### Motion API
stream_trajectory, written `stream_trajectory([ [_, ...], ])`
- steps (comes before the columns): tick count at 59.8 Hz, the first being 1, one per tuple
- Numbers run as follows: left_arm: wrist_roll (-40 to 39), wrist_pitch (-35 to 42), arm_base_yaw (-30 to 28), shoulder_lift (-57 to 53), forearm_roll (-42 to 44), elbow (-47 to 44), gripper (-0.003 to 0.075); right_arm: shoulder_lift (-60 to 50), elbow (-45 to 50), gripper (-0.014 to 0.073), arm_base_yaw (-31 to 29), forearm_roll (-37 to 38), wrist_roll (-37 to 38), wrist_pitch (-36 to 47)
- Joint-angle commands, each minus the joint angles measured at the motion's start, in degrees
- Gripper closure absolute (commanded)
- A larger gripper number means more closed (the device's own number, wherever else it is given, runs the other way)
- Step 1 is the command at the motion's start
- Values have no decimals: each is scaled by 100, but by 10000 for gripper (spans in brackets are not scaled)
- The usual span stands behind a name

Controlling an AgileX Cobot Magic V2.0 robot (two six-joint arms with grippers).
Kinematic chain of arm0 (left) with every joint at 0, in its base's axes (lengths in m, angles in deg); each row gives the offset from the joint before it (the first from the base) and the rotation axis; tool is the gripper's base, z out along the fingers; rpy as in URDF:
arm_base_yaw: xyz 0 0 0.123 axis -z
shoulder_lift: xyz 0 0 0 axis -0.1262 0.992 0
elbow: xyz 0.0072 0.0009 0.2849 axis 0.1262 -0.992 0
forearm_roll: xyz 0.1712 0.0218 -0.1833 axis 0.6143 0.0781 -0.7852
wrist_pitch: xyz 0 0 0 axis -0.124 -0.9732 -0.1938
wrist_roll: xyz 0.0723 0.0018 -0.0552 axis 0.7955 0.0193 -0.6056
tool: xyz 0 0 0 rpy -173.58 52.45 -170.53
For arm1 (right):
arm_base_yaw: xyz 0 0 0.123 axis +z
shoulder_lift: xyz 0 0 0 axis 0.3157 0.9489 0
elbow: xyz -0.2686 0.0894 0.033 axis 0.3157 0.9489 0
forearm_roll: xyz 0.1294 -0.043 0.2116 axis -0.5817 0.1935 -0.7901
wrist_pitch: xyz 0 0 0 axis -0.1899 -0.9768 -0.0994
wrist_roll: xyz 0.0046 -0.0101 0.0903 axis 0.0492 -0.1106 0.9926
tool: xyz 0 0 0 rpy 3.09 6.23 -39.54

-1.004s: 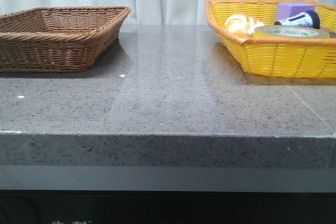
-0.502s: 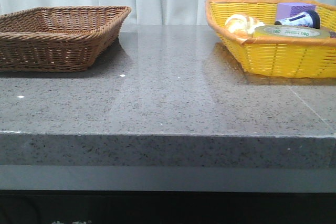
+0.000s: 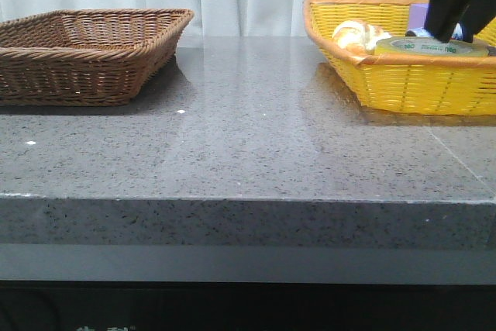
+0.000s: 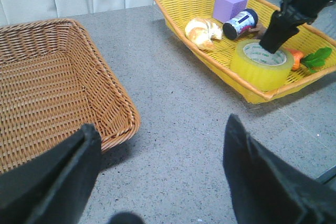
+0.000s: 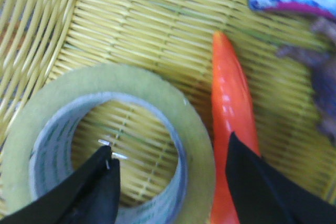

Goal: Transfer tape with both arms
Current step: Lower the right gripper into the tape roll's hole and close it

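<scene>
Tape (image 5: 107, 145) lying flat in yellow basket (image 4: 210, 61), beside carrot (image 5: 233, 114). Judged light, rigid, film slippery; wall best pinched. Right gripper (image 5: 168, 182) spread, one finger above core. Left gripper (image 4: 157, 182) spread, empty

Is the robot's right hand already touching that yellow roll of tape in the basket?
Cannot tell. In the right wrist view the right hand is above the tape wall, one finger over the core, one over the outside, but neither contact nor a gap shows plainly.
</scene>
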State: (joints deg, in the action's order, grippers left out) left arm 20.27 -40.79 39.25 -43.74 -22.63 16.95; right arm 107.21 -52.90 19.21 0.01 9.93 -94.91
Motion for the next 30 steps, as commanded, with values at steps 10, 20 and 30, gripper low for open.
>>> stream_trajectory([
  [10, -20, 363, 56, 11, -57, 192, 228, 337, -709, 132, 54, -55, -528, 28],
  [20, -20, 341, 56, 11, -57, 192, 228, 475, -781, 300, 54, -55, -540, -23],
  [30, -20, 341, 56, 11, -57, 192, 228, 477, -814, 371, 54, -60, -540, -147],
])
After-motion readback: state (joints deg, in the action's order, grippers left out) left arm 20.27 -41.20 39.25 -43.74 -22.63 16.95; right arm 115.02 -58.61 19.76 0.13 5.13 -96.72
